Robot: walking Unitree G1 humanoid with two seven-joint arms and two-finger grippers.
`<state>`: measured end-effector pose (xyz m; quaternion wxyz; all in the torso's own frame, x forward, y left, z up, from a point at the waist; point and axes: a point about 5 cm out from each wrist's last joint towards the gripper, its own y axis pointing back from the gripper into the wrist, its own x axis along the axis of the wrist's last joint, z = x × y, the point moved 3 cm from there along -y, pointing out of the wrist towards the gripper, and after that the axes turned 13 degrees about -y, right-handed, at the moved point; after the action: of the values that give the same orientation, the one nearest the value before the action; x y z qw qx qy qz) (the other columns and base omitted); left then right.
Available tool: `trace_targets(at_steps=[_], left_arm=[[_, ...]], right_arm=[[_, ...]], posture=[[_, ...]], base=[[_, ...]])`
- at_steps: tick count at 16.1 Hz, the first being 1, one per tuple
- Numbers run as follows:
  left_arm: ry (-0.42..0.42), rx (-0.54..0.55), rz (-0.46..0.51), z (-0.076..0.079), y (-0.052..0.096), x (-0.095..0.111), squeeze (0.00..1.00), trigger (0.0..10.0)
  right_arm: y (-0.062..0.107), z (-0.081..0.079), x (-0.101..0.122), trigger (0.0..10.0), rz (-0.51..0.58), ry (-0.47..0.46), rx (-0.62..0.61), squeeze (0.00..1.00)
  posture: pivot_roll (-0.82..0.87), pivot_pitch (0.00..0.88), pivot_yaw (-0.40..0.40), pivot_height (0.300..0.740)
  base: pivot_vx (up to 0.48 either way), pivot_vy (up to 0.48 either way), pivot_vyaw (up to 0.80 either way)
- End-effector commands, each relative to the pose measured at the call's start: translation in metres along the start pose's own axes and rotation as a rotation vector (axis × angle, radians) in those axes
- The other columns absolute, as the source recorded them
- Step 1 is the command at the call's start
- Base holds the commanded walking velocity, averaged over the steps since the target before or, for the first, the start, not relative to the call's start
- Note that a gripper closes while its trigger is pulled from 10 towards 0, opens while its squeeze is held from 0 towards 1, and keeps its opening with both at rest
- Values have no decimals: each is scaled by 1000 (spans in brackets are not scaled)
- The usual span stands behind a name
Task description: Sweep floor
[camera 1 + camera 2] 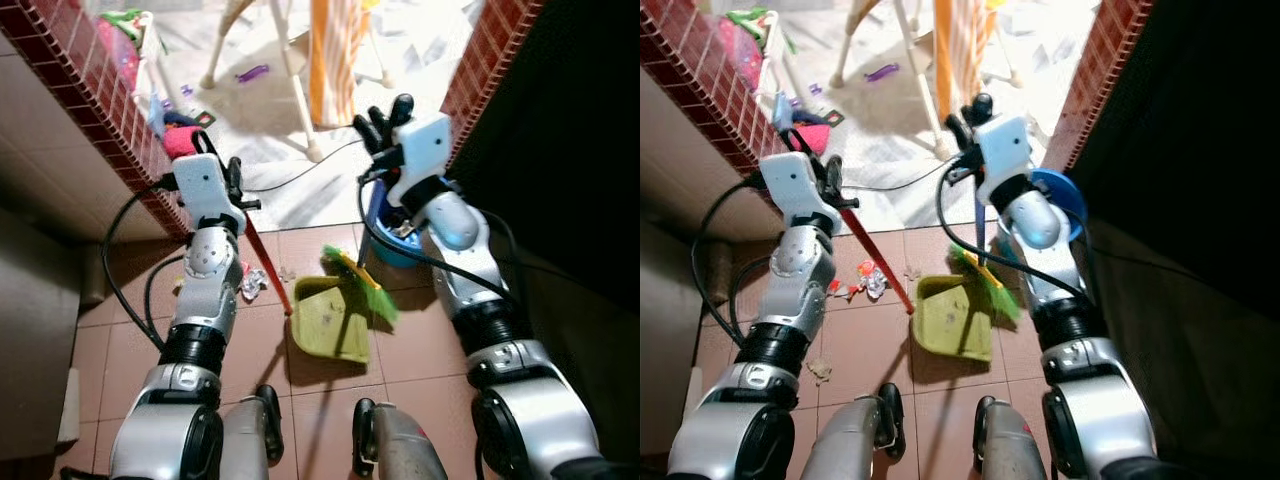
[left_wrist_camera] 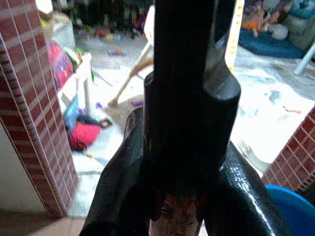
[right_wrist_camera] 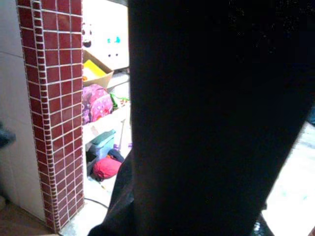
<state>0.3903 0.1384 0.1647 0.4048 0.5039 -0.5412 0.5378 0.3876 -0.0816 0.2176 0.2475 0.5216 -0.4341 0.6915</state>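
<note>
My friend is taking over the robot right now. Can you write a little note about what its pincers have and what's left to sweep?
Left pincer: shut on the red dustpan handle; green dustpan rests on the tile floor.
Right pincer: holds the broom, bristles at the dustpan's edge.
Done: tools are in place.
Left: the scraps beside the red handle still lie on the floor; sweep them in.

One yellow-green plastic dustpan with one red handle, one green-bristled broom, one blue plastic bucket, one small heap of crumpled litter on the tiled floor, and two black-fingered hands: left hand, right hand.
</note>
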Motion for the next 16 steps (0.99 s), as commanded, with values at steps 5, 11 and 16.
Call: trace_targets(at_steps=[5,11,16], left_arm=[[-155,151,83,-37,7,14,0,10000],[-120,167,-114,-27,26,-43,0,10000],[-95,82,-261,6,43,-81,0,10000]], right_arm=[[4,-23,-26,10000,-87,-24,94,0],[23,-33,-30,10000,-157,-96,250,0],[1,-1,33,10000,73,-25,94,0]], posture=[[-21,157,7,740],[-46,170,1,740],[-70,171,9,740]], base=[[0,0,0],[0,0,0],[0,0,0]])
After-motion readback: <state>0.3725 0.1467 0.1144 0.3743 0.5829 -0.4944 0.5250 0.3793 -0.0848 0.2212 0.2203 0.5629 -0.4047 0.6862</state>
